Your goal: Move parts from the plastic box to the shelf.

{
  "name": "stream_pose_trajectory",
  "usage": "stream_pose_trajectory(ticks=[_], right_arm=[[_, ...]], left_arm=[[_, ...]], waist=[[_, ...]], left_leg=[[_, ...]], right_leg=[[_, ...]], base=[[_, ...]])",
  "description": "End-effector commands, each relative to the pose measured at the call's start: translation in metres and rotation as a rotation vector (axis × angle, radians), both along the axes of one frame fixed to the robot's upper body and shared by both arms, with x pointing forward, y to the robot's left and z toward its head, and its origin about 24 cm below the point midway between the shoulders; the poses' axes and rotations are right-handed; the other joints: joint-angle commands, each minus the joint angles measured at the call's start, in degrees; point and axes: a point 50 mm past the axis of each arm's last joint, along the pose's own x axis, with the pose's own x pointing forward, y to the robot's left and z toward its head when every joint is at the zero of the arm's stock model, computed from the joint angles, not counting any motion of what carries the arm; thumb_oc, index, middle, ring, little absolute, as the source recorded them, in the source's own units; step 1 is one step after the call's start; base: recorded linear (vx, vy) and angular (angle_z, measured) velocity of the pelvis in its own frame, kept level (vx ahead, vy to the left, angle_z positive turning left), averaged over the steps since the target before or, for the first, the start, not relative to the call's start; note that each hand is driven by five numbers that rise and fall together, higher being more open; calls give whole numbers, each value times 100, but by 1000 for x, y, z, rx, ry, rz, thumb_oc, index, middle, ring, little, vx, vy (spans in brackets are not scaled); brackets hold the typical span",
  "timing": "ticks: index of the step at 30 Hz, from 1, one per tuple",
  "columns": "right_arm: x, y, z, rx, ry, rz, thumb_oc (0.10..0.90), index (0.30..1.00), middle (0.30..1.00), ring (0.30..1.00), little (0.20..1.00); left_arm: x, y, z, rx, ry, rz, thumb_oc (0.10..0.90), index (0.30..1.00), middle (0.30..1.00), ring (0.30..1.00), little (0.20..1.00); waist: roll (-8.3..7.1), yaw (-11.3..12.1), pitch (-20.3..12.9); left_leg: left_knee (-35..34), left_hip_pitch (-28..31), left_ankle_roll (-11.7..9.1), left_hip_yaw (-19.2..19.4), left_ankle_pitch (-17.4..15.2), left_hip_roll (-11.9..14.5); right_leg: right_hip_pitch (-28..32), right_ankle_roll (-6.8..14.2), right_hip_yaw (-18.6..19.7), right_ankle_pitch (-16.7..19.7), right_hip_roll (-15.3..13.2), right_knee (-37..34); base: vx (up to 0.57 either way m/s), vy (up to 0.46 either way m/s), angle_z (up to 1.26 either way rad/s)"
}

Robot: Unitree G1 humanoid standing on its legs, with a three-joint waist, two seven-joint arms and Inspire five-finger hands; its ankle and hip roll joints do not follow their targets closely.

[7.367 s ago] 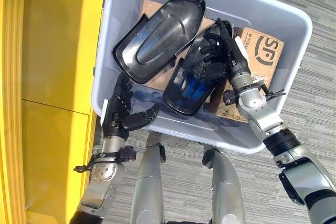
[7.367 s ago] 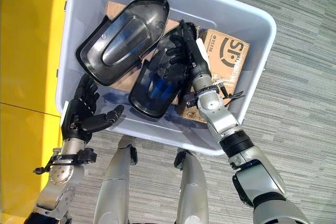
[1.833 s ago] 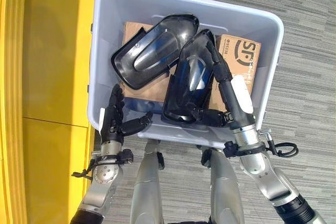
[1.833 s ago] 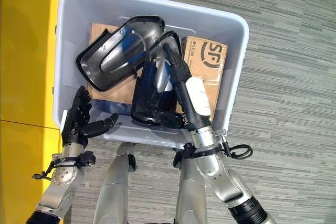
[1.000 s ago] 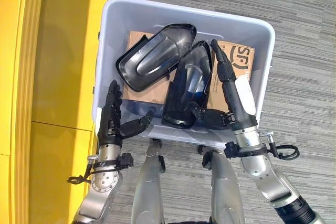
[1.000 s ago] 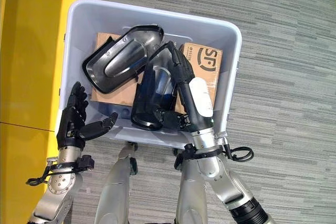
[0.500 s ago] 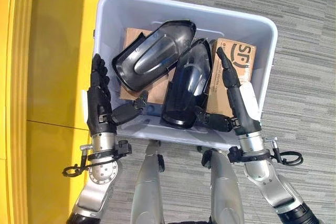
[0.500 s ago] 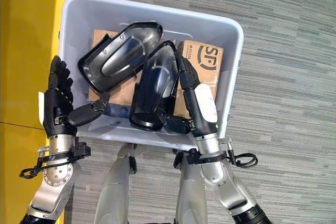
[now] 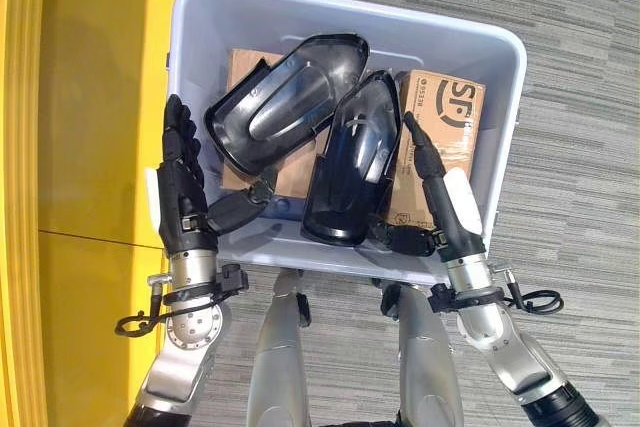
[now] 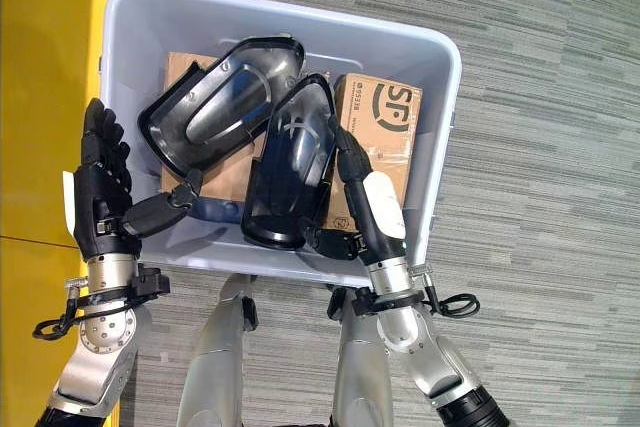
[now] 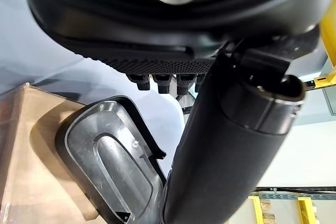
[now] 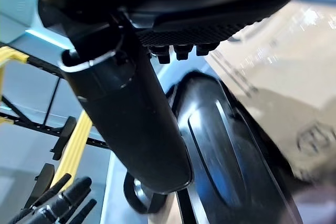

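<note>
Right hand (image 9: 446, 209) spread, fingers beside glossy black curved plastic shell (image 9: 350, 159) in pale grey plastic box (image 9: 497, 127); left hand (image 9: 180, 192) spread at box's left wall.

A pale grey plastic box (image 9: 505, 107) stands open on the floor, just beside a yellow shelf (image 9: 90, 97) at its 9 o'clock. Inside, two glossy black shell-shaped parts lie hollow side up on cardboard: one (image 9: 285, 102) towards 10 o'clock, the other (image 9: 352, 162) leaning at centre, rims touching.

both arms reach forward; left hand (image 9: 182, 202) and right hand (image 9: 440, 209) fingers straight.
</note>
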Motion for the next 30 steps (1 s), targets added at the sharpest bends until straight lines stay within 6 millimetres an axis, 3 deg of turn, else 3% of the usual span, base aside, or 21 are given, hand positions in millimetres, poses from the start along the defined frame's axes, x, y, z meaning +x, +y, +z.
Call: stream_pose_trajectory(ticks=[1,8,17,30], right_arm=[[-2,13,30,64,-158,97,900,1000,1000,1000,1000],[11,19,20,-24,-124,74,900,1000,1000,1000,1000],[25,39,28,-102,-157,110,900,1000,1000,1000,1000],[42,61,18,-82,-55,145,900,1000,1000,1000,1000]], left_arm=[[-21,2,47,24,-294,7,900,1000,1000,1000,1000],[-19,1,48,12,-302,0,900,1000,1000,1000,1000],[-15,-4,50,-11,-302,-33,900,1000,1000,1000,1000],[-9,-9,48,-40,-281,-70,900,1000,1000,1000,1000]], waist=[[-15,29,-80],[-1,73,-80],[40,152,-80],[80,223,-80]], left_leg=[[394,195,-18,272,-812,51],[342,188,-24,257,-796,48],[325,169,-20,250,-786,44],[313,156,-12,267,-779,27]], right_leg=[[666,310,469,-38,194,-661],[645,311,445,-21,191,-692],[605,297,449,-22,189,-688],[578,291,428,-16,175,-680]], base=[[0,0,0],[0,0,0],[0,0,0],[0,0,0]])
